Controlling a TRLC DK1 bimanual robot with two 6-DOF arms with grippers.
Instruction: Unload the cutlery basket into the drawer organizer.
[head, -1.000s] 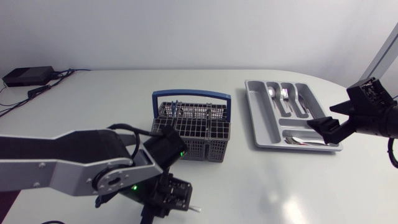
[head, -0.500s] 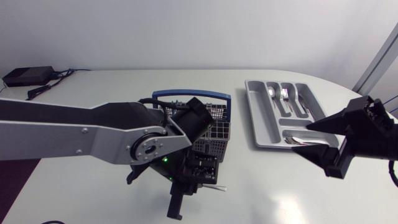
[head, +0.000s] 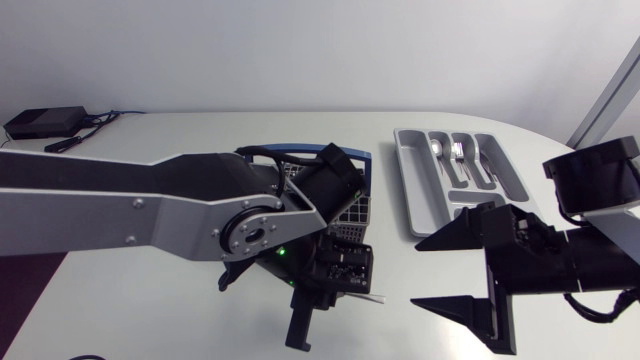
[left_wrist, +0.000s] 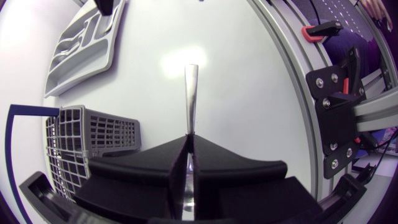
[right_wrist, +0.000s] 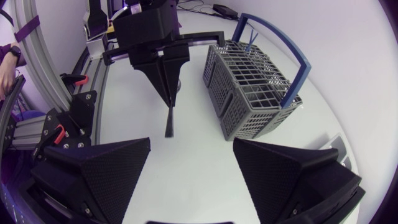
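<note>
The left arm (head: 120, 210) reaches across the white counter (head: 150, 140) and over the grey cutlery basket (right_wrist: 255, 93). The right arm (head: 590, 250) sits at the basket's 4 o'clock. The drawer organizer (head: 415, 185) lies at its 2 o'clock. The right claw (head: 415, 273) is spread wide, holding nothing. The left claw (left_wrist: 189, 140), at the basket's 6 o'clock, pinches a silver cutlery handle (left_wrist: 191, 93).

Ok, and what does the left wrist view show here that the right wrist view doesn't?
Only the left wrist view: most of the drawer organizer with its compartments, some cutlery lying in them. Only the right wrist view: the right gripper, fingers wide apart above the table, and the left gripper seen from the front. Both: at least a part of the drawer organizer, the basket and the piece of cutlery that the left gripper is shut on, one end sticking out ahead.
</note>
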